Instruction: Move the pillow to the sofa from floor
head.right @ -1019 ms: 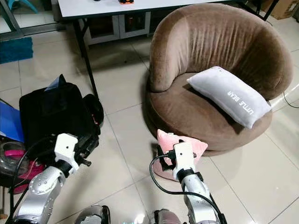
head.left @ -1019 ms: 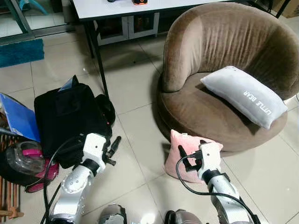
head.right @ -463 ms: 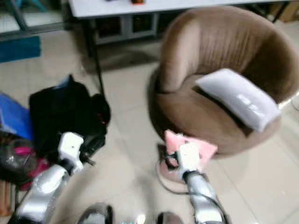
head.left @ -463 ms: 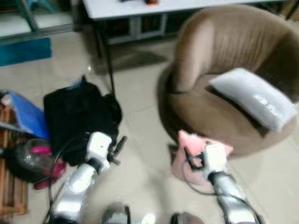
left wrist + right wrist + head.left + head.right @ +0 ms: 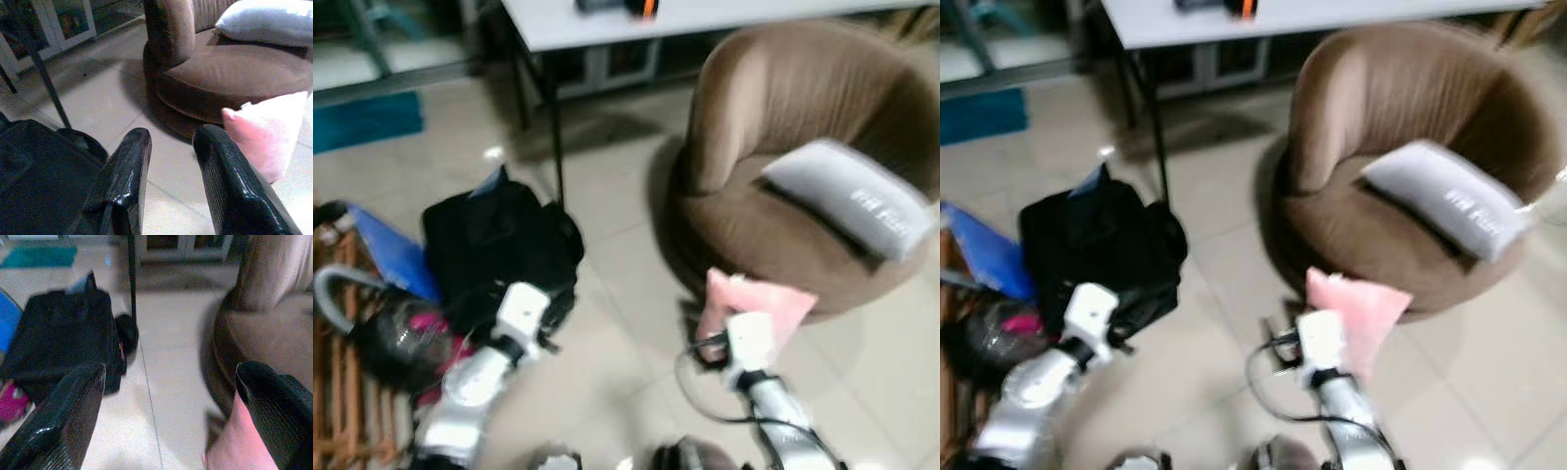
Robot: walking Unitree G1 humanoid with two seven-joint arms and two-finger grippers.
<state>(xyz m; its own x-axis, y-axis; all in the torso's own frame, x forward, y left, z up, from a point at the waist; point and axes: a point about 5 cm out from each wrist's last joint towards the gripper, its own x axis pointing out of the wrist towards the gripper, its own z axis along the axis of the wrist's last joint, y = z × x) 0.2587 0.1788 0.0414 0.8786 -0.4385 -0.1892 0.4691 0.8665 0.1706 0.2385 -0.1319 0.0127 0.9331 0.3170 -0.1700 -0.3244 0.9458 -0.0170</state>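
A pink pillow (image 5: 756, 302) stands on edge on the tiled floor, leaning against the front of the round brown sofa (image 5: 773, 108). My right gripper (image 5: 166, 416) is low at the pillow's near side and open wide. The pillow's edge (image 5: 239, 440) lies just inside one of its fingers (image 5: 276, 404). My left gripper (image 5: 173, 134) is open and holds nothing; it hovers over the floor beside the black bag, pointing toward the sofa and the pink pillow (image 5: 269, 132). A grey-white pillow (image 5: 850, 196) with lettering lies on the sofa seat.
A black bag (image 5: 499, 245) lies on the floor at left, with a blue folder (image 5: 391, 257), a pink and clear object (image 5: 401, 333) and a wooden rack (image 5: 342, 411) beyond it. A white table (image 5: 705, 15) stands behind, its dark leg (image 5: 554, 147) near the sofa.
The whole picture has shifted and blurred, so the camera has moved. The pink pillow still leans on the sofa, with my right gripper still at it. The left arm hangs much as before.
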